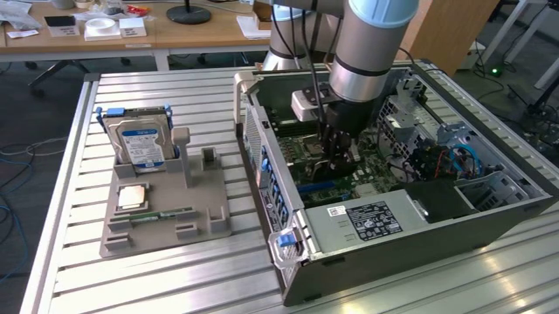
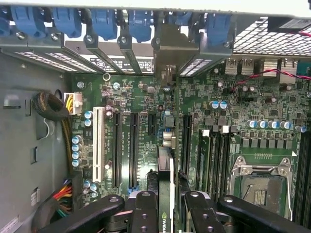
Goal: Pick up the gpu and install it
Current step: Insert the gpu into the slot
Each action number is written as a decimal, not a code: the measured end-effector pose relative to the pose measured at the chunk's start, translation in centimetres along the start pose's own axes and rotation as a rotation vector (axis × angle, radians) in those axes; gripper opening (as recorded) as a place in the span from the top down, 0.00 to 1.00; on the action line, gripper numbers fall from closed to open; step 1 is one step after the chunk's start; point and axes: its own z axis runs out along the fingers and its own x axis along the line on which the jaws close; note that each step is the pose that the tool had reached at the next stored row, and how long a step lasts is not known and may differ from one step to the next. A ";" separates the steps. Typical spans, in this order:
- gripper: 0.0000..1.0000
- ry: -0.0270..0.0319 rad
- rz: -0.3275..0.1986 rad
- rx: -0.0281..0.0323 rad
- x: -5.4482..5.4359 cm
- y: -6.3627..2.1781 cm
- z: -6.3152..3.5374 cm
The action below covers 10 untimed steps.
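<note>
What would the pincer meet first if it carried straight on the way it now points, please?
The pincer, shut on the gpu, points down at the motherboard. Straight on, the card's leading edge would probably touch the board first, among the long black slots; exactly which slot I cannot tell.

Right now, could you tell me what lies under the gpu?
The motherboard with its black slots; the gpu, held edge-on in the fingers, covers whatever is directly beneath.

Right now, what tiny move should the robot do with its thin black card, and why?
Probably ease it straight down a little: the gripper holds the thin black card on edge among the long black slots of the green motherboard, seemingly not yet seated.
</note>
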 end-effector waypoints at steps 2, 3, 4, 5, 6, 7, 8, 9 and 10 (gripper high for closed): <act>0.74 0.0000 0.000 0.0000 0.0 0.01 0.15; 0.74 0.0001 0.000 0.0000 0.0 0.01 0.18; 0.74 0.0002 0.000 -0.0002 0.0 0.02 0.18; 0.74 0.0003 0.000 -0.0002 0.0 0.02 0.18; 0.74 -0.0001 0.000 0.0001 0.0 0.05 0.23; 0.74 -0.0001 0.000 0.0000 0.0 0.11 0.27; 0.74 0.0001 0.000 0.0000 0.0 0.16 0.30; 0.74 0.0002 0.000 0.0000 0.0 0.18 0.31; 0.74 0.0002 0.000 -0.0001 0.0 0.19 0.32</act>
